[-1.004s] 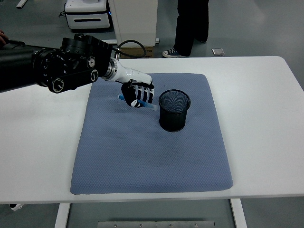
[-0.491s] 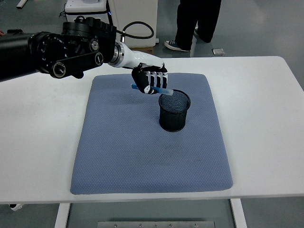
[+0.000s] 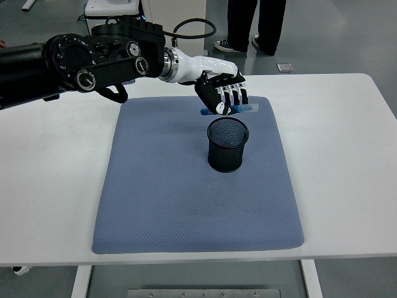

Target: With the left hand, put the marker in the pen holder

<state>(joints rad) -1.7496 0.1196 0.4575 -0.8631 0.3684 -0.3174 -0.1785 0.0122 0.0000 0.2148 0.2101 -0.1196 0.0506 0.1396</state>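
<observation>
White table [image 3: 347,155] fills most of the view; its near edge runs along the bottom, its far edge just below the floor area at the top.

Blue-grey mat [image 3: 186,198] lies flat on the table, roughly centred, its far edge close to the table's far edge and its near edge close to the table's near edge. Bare table shows on both sides of it.

Left arm [image 3: 80,65] enters from the left edge and reaches across the mat's far left corner, black at the joints, with a white forearm section leading to the hand.

A person's legs [image 3: 254,25] in dark trousers and sneakers stand on the floor beyond the table's far edge. A white cabinet [image 3: 180,18] stands on the floor to their left.

Pen holder [image 3: 227,144]: black mesh cup, upright, on the far right part of the mat, mouth open upward.

Left hand [image 3: 222,94] is above the mat's far edge, just beyond the pen holder and higher than its rim. Fingers curled down around the marker, clamping it.

Marker [image 3: 245,109]: blue, lying roughly level in the hand, one end sticking out to the right of the fingers. It sits just beyond the holder's far rim, apparently clear of it, though depth is hard to judge from this angle. Not in the holder.
</observation>
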